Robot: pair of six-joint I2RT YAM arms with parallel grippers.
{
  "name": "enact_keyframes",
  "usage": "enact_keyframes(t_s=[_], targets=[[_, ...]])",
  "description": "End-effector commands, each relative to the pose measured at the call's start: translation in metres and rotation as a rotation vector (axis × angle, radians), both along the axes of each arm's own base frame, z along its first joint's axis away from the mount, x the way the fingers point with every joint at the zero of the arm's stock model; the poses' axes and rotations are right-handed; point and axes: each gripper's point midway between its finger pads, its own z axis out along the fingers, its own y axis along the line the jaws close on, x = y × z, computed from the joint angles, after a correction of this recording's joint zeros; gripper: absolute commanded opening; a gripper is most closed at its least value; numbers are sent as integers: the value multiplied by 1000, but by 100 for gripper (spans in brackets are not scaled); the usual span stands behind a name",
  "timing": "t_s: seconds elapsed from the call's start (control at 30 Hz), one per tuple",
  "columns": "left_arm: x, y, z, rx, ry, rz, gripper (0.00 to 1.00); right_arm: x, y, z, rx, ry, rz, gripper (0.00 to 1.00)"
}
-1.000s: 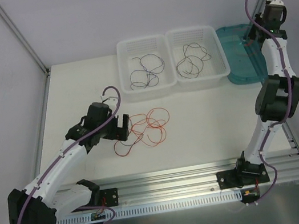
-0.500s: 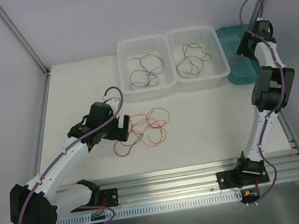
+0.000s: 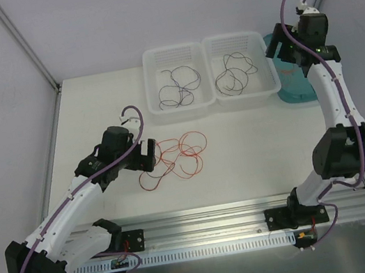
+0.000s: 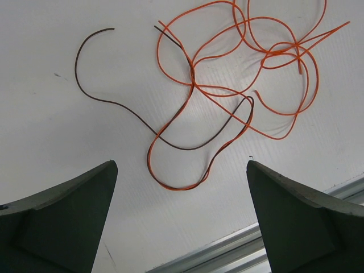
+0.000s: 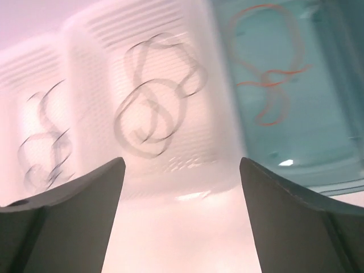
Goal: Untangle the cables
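You're holding the left gripper (image 4: 182, 165) spread wide and empty over the tangled cables (image 4: 193, 84) to pick a strand. The right gripper (image 5: 182, 160), jaws also parted, gripping nothing, is probably hovering by the teal tray (image 5: 324, 114).

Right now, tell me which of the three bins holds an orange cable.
The teal tray at the far right: its orange cable shows; both white baskets hold only dark cables.
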Motion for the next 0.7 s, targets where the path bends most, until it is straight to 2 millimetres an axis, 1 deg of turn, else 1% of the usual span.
enact_keyframes(t_s=[0.0, 0.03, 0.1, 0.13, 0.2, 0.23, 0.27, 0.3, 0.33, 0.37, 0.4, 0.43, 0.47, 0.5, 0.53, 0.57, 0.6, 0.63, 0.67], targets=[[0, -4, 7, -42, -17, -17, 99, -34, 72, 5, 55, 7, 187, 86], [-1, -5, 7, -46, -14, -22, 99, -49, 99, 1, 60, 18, 254, 86], [-1, -7, 8, -53, -10, -25, 99, -66, 134, -5, 84, 29, 356, 84], [-2, -7, 6, -54, -5, -22, 99, -81, 164, -17, 83, 59, 443, 84], [-2, -8, 6, -61, 0, -22, 99, -101, 196, -26, 78, 81, 558, 82], [-3, -9, 7, -65, 2, -22, 99, -117, 224, -34, 54, 93, 669, 81], [-3, -9, 6, -66, 4, -20, 99, -131, 238, -49, 46, 128, 743, 80], [-3, -9, 6, -70, 8, -17, 99, -141, 251, -57, 30, 139, 800, 80], [-3, -9, 6, -72, 8, -17, 99, -154, 271, -64, 9, 132, 881, 79], [-3, -9, 6, -70, 8, -15, 99, -162, 280, -73, 3, 135, 936, 79], [-3, -9, 6, -69, 8, -15, 99, -174, 285, -97, 7, 179, 975, 79], [-2, -8, 6, -66, 6, -8, 99, -182, 295, -105, 21, 188, 1017, 79], [-2, -6, 6, -63, 4, -2, 99, -184, 304, -108, 42, 169, 1056, 79], [-2, -7, 5, -64, 5, 3, 99, -190, 306, -128, 32, 208, 1077, 79], [-3, -6, 5, -66, 8, 4, 99, -196, 313, -136, 20, 220, 1109, 79], [-2, -6, 5, -68, 7, 10, 99, -199, 316, -146, 3, 243, 1125, 79], [-2, -6, 4, -71, 14, 22, 99, -200, 319, -151, -18, 252, 1144, 79], [-2, -6, 3, -74, 19, 32, 99, -205, 322, -164, -31, 290, 1158, 78], [-2, -7, 2, -81, 26, 42, 99, -207, 324, -168, -26, 299, 1166, 78]])
